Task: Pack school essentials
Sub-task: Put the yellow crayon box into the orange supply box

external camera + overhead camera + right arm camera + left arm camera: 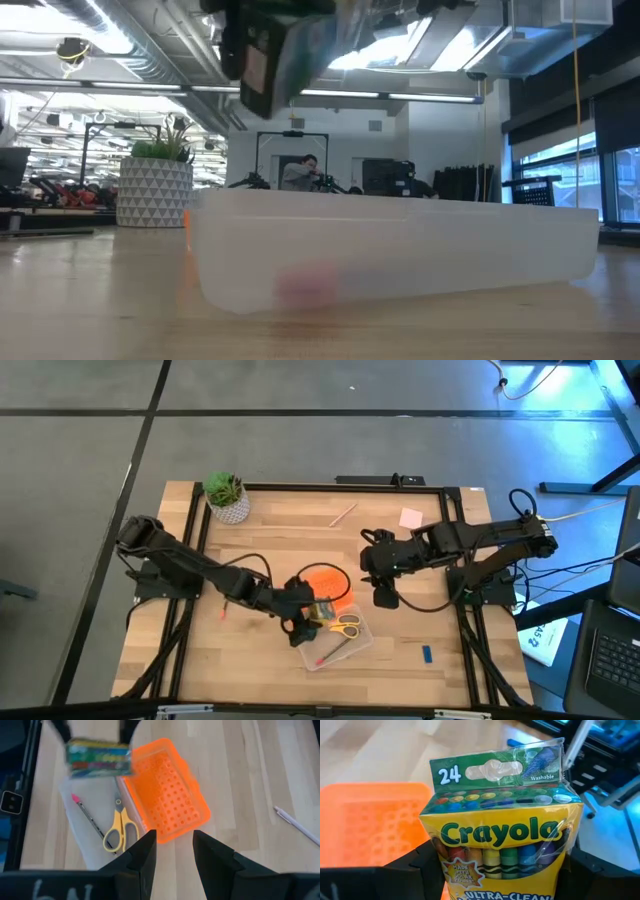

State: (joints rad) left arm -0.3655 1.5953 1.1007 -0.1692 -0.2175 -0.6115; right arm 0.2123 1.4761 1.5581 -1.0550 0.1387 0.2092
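Left pincer is clamped on the crayon box, one dark finger on each side of the pack, holding it upright above the clear case near the front middle of the bench. In the right wrist view the box hangs over the case's far end, next to the orange perforated lid.

Inside the case: yellow-handled scissors and a red-tipped pencil lying alongside.

Right pincer hovers over the bench just right of the orange lid, fingers apart, gripping nothing.

Loose on the bench (well apart from the case): pink note pad and pale pencil near the back, blue eraser front right. Potted plant at the back left corner.
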